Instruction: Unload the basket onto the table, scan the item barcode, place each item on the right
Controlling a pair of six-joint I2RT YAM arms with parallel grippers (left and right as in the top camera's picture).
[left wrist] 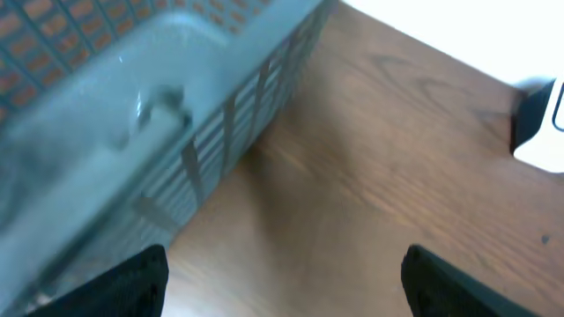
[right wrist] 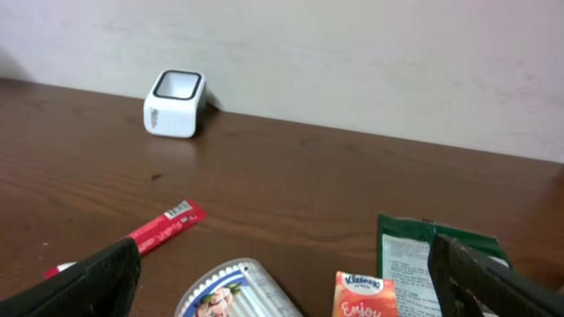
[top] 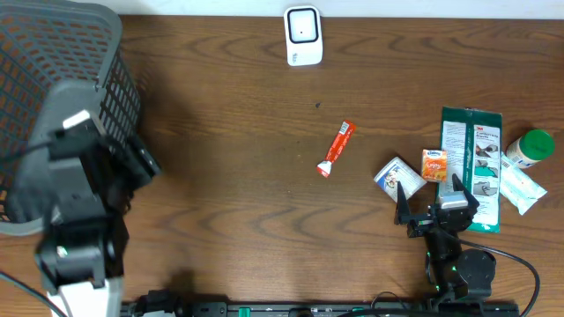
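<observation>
The white barcode scanner (top: 302,35) stands at the middle of the table's (top: 229,194) far edge, with bare wood all around it. The goods lie towards the right end, and none of them is held. A red tube (top: 336,148) lies alone near the middle. Further right, a blue-and-white tissue pack (top: 394,174) and a small orange packet (top: 434,165) lie just beside each other. A green 3M package (top: 472,167), a green-capped bottle (top: 531,148) and a white sachet (top: 520,189) lie beyond them by the right edge.

The right gripper (top: 428,189) hovers at the near side of the tissue pack and orange packet, its fingers spread wide and empty. A gray mesh basket (top: 53,88) fills the far left corner. The left gripper (left wrist: 282,282) hangs beside the basket wall, its fingers apart with nothing between them.
</observation>
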